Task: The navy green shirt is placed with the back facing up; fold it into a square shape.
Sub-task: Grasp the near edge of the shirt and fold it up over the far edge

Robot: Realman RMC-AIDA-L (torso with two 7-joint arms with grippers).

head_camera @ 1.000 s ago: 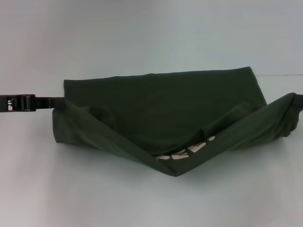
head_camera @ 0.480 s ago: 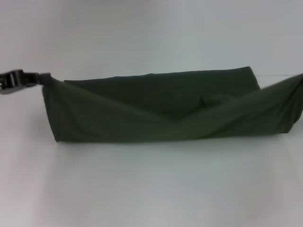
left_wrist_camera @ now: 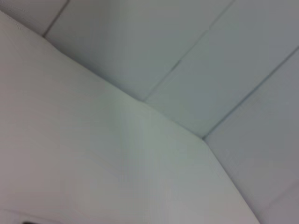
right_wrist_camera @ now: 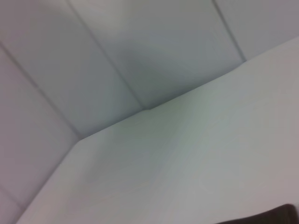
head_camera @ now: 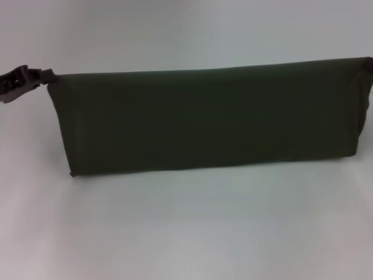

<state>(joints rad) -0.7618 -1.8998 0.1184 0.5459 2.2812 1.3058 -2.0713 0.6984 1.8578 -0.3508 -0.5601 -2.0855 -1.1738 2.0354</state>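
Head view: the large dark olive-green cotton shirt [head_camera: 210, 119] forms a long horizontal band across the white tabletop [head_camera: 186, 227]; only plain fabric faces the camera; its upper edge runs nearly straight from the left corner to the right corner, and its lower edge rests on the tabletop, rising slightly toward the right; the lower left corner shows a small tip of fabric. The black left gripper [head_camera: 42, 77] sits at the upper left corner of the shirt, touching the fabric at that corner; its body extends out of frame to the left; whether its fingers are clamped on the cloth cannot be told from this view. The right gripper is barely visible at the upper right corner of the shirt at the frame edge; its finger state cannot be told.

Left wrist view: a pale tabletop surface [left_wrist_camera: 93, 168] fills the lower portion; pale wall panels [left_wrist_camera: 196, 56] with thin dark seams fill the upper portion; the shirt and the left gripper fingers do not appear clearly.

Right wrist view: the pale tabletop surface [right_wrist_camera: 177, 168] meets pale wall panels [right_wrist_camera: 140, 51] with seams; a dark strip of the shirt [right_wrist_camera: 271, 215] shows at one corner of the frame.
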